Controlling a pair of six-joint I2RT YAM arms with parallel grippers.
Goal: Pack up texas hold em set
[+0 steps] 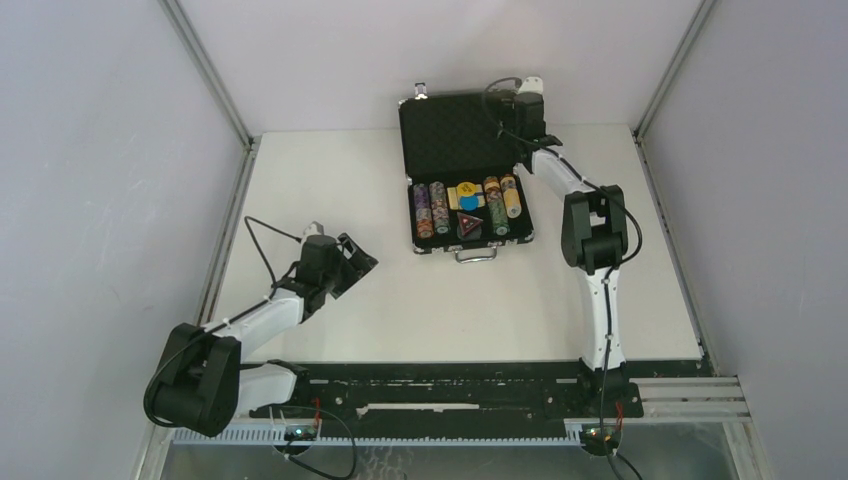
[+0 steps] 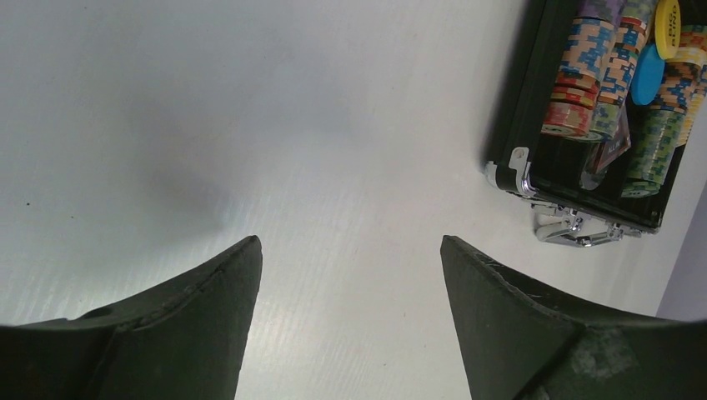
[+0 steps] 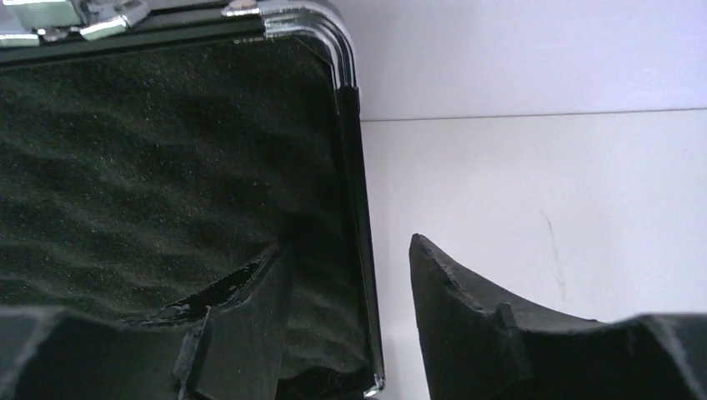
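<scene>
The black briefcase (image 1: 465,240) with silver trim lies open at the back middle of the table, its foam-lined lid (image 1: 450,135) standing up. Rows of multicoloured chips (image 1: 432,208) fill the tray, with a yellow round token (image 1: 467,189), a blue round token (image 1: 468,203) and a red triangular token (image 1: 470,222) between them. My right gripper (image 1: 527,128) is open and straddles the lid's right edge (image 3: 363,208): one finger lies on the foam (image 3: 150,150), the other is outside. My left gripper (image 1: 358,258) is open and empty over bare table, left of the case (image 2: 508,158).
The case's silver handle (image 1: 476,255) points toward the arms, and it also shows in the left wrist view (image 2: 575,229). Grey walls with metal posts enclose the table on the left, back and right. A black rail (image 1: 450,385) runs along the near edge.
</scene>
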